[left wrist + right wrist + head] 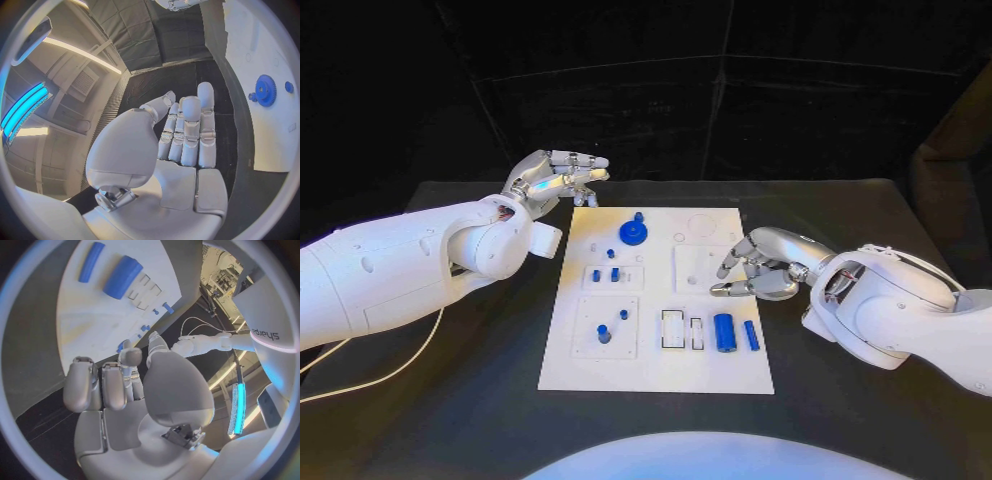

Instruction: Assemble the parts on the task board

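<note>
Head view: left hand (557, 180) and right hand (764, 265) both empty, fingers loosely apart.

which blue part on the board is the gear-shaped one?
The round blue toothed gear near the far edge of the white task board. The other blue parts are plain cylinders or small pegs.

We read one marking: the word "sharpa", in dark letters, on the white shell of the torso in the right wrist view. We find no other legible text.
</note>
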